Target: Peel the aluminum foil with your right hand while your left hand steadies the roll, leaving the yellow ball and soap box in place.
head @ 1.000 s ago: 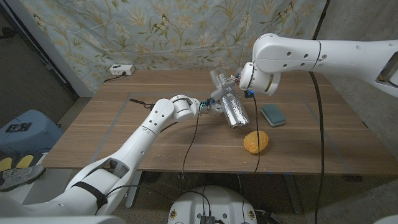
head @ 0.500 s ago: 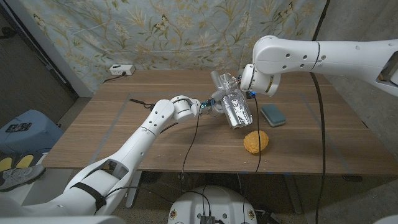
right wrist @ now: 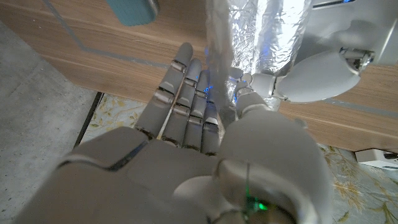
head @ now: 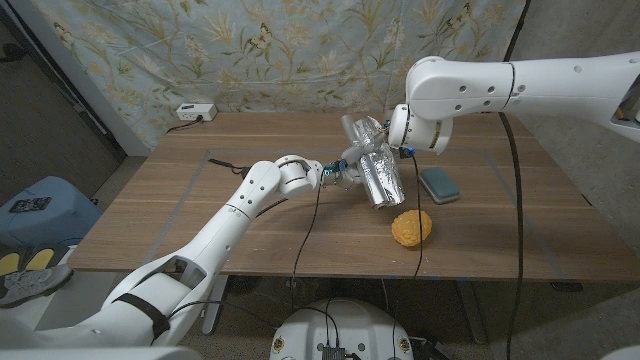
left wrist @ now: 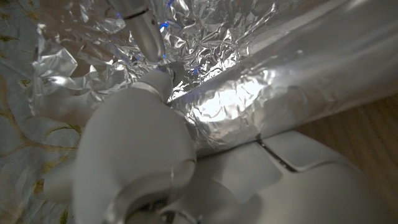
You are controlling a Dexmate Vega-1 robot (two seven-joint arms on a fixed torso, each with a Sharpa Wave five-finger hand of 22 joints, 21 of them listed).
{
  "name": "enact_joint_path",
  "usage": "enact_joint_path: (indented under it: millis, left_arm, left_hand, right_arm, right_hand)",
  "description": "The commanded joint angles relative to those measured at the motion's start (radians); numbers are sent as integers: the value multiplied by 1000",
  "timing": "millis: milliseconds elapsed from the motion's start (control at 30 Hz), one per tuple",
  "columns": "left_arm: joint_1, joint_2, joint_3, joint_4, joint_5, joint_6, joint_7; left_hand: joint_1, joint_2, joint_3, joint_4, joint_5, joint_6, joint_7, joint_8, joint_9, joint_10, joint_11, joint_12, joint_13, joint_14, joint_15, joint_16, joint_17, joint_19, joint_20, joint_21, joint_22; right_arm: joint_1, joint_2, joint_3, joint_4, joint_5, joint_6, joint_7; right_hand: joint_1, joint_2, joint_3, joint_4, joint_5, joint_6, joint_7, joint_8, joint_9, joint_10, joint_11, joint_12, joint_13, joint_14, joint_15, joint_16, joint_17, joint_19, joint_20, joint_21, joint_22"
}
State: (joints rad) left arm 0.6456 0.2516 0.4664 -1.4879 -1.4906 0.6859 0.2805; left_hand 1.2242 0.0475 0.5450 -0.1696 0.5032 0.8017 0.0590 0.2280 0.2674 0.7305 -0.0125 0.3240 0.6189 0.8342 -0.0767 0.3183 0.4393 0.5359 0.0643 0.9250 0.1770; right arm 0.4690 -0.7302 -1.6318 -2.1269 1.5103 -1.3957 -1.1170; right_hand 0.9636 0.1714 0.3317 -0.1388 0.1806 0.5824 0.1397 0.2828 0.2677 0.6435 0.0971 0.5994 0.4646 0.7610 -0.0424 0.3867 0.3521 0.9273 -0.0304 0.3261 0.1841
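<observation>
The aluminum foil roll (head: pixel 381 180) is tilted above the table's middle, and my left hand (head: pixel 337 172) holds it around its middle. From the roll a crinkled loose foil sheet (head: pixel 362 131) rises to my right hand (head: pixel 392 131), which pinches it. In the right wrist view the foil sheet (right wrist: pixel 219 43) runs between the thumb and fingers of my right hand (right wrist: pixel 193 130), with the roll (right wrist: pixel 280 31) and my left hand (right wrist: pixel 323 70) just beyond. The left wrist view has the roll (left wrist: pixel 286 81) close up. The yellow ball (head: pixel 411 227) lies near the front edge. Right of the roll sits the teal soap box (head: pixel 439 184).
A white power strip (head: pixel 195 112) lies at the table's back left, and a thin black cable (head: pixel 228 163) trails on the wood left of my left forearm. A patterned curtain hangs behind the wooden table (head: pixel 180 220).
My right hand has moved slightly sideways and closed further, and the loose foil flap between it and the roll looks a little wider. The roll wobbled slightly; ball and soap box stayed put.
</observation>
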Motion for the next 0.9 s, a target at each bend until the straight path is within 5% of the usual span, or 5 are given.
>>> enact_joint_path:
  millis: [33, 300, 500, 900]
  left_arm:
    - [-13, 5, 7, 33, 3, 15, -56]
    - [-15, 2, 5, 49, 3, 24, -85]
    - [-14, -1, 1, 55, 6, 22, -101]
    - [-11, -12, 0, 56, 5, 24, -117]
  left_hand:
    - [9, 5, 3, 4, 7, 3, -4, -5, 3, 6, 2, 1, 4, 1, 4, 4, 4, -2, -3, 4, 3]
    - [7, 6, 2, 5, 8, 6, -3, -5, 3, 9, -2, 2, 5, 1, 5, 3, 3, -1, -6, 6, 3]
    - [5, 10, 0, 7, 8, 8, -5, -6, 3, 13, -4, 3, 6, 3, 4, 4, 4, 2, -7, 8, 3]
    - [3, 14, 0, 7, 9, 16, -9, -5, 4, 20, -8, 6, 8, 9, 1, 5, 5, 5, -10, 12, 2]
  right_arm:
    - [85, -10, -58, -28, 52, 0, 0]
    - [127, -33, -75, -58, 69, 0, 0]
    - [139, -49, -92, -62, 62, 0, 0]
    - [19, -49, -12, -6, 22, 0, 0]
  right_hand:
    - [1, -12, 14, 0, -4, 57, -10, 14, -3, 42, -14, 5, -18, 55, -6, -13, -27, 53, -18, 22, 0]
    - [-5, -9, 24, 4, -4, 78, -14, 15, -11, 31, -9, -22, -39, 79, -2, -26, -50, 76, -23, 29, -2]
    - [-8, -3, 47, 5, -4, 150, -37, 32, -24, 115, -38, -34, -74, 171, -50, -22, -83, 143, -58, 56, -2]
    - [-7, -16, 45, -1, -7, 147, -33, 24, -31, 123, -38, -56, -93, 169, -51, -24, -83, 149, -66, 59, -2]
